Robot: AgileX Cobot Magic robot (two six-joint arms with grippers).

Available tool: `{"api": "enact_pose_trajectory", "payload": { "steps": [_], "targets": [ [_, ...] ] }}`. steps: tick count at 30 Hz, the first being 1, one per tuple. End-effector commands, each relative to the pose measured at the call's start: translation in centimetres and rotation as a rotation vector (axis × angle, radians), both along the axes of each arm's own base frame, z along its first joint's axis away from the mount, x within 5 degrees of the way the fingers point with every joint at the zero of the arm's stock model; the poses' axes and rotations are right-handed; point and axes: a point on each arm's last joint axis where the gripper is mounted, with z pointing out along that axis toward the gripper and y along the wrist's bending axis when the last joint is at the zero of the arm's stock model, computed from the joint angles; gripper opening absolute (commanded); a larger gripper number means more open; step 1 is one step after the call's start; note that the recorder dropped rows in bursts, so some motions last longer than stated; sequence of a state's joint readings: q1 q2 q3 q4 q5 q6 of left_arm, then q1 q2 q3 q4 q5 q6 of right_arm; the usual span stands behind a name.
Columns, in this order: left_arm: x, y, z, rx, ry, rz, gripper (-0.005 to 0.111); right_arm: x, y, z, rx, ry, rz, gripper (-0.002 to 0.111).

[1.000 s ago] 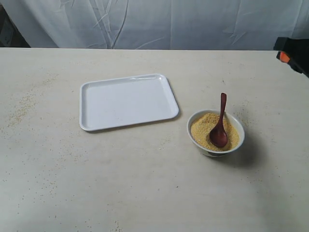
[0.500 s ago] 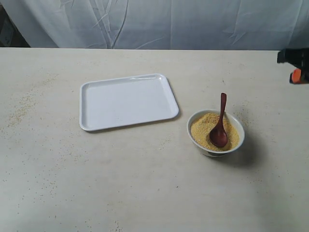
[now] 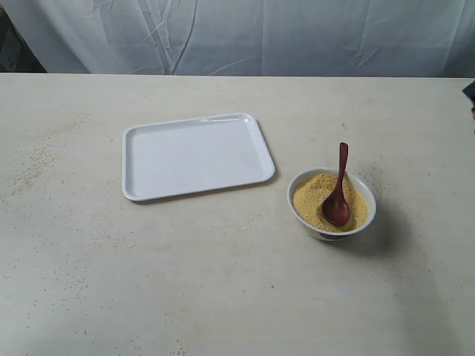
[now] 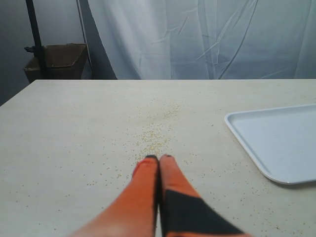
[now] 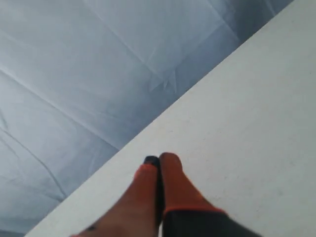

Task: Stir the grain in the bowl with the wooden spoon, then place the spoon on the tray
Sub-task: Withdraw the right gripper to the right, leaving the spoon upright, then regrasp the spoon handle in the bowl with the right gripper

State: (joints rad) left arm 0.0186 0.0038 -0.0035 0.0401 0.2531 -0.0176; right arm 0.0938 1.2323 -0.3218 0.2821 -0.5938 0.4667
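In the exterior view a small white bowl stands right of centre, filled with golden-yellow grain. The dark reddish-brown wooden spoon lies in it, oval end in the grain and handle leaning on the far rim. The white tray sits left of the bowl; its corner also shows in the left wrist view. My left gripper is shut and empty above the bare table, out of the exterior view. My right gripper is shut and empty near the table's edge; only a dark sliver of that arm shows at the exterior view's right border.
Loose grains are scattered on the table ahead of the left gripper and along the table's left side. A white cloth backdrop hangs behind the table. A dark stand with a brown box is beyond the table's far corner.
The right arm has withdrawn rightward, from plainly visible at the right edge to almost out of the exterior view. Bowl, spoon and tray have not moved.
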Motion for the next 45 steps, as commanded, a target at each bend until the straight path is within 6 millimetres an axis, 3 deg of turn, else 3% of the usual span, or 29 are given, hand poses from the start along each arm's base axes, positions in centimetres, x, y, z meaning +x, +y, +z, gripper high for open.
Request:
{"api": "enact_pose_trajectory", "payload": {
  "steps": [1, 6, 8, 9, 11, 12, 14, 15, 21, 28, 31, 35, 38, 42, 45],
  "targets": [
    [0.0, 0.0, 0.0, 0.002, -0.014, 0.004, 0.0, 1.9, 1.3, -2.2, 0.123, 0.059, 0.147, -0.001],
    [0.0, 0.0, 0.0, 0.002, -0.014, 0.004, 0.0, 6.4, 0.5, -4.1, 0.248, 0.306, 0.501, -0.001],
    [0.0, 0.0, 0.0, 0.002, -0.014, 0.004, 0.0, 9.7, -1.9, -4.8, 0.347, 0.472, 0.681, -0.001],
    [0.0, 0.0, 0.0, 0.002, -0.014, 0.004, 0.0, 10.3, -2.6, -5.5, 0.383, 0.528, 0.722, 0.0],
    [0.0, 0.0, 0.0, 0.002, -0.014, 0.004, 0.0, 12.2, -3.1, -6.4, 0.464, 0.522, 0.837, 0.019],
    [0.0, 0.0, 0.0, 0.002, -0.014, 0.004, 0.0, 12.9, -3.3, -7.3, 0.477, 0.528, 0.848, 0.041],
    [0.0, 0.0, 0.0, 0.002, -0.014, 0.004, 0.0, 13.8, -2.9, -8.8, 0.46, 0.527, 0.883, 0.066],
    [0.0, 0.0, 0.0, 0.002, -0.014, 0.004, 0.0, 14.1, -2.7, -9.3, 0.457, 0.531, 0.896, 0.066],
    [0.0, 0.0, 0.0, 0.002, -0.014, 0.004, 0.0, 15.6, -1.7, -12.0, 0.524, 0.52, 0.886, 0.054],
    [0.0, 0.0, 0.0, 0.002, -0.014, 0.004, 0.0, 16.6, 0.2, -14.1, 0.63, 0.473, 0.922, 0.053],
    [0.0, 0.0, 0.0, 0.002, -0.014, 0.004, 0.0, 16.7, 0.3, -14.1, 0.636, 0.445, 0.926, 0.048],
    [0.0, 0.0, 0.0, 0.002, -0.014, 0.004, 0.0, 17.1, 0.3, -13.7, 0.678, 0.398, 0.902, 0.014],
    [0.0, 0.0, 0.0, 0.002, -0.014, 0.004, 0.0, 17.6, 0.1, -13.3, 0.731, 0.353, 0.852, -0.001],
    [0.0, 0.0, 0.0, 0.002, -0.014, 0.004, 0.0, 18.3, 0.2, -12.7, 0.737, 0.263, 0.811, -0.001],
    [0.0, 0.0, 0.0, 0.002, -0.014, 0.004, 0.0, 18.5, 0.4, -11.1, 0.671, 0.21, 0.843, -0.001]
  ]
}}
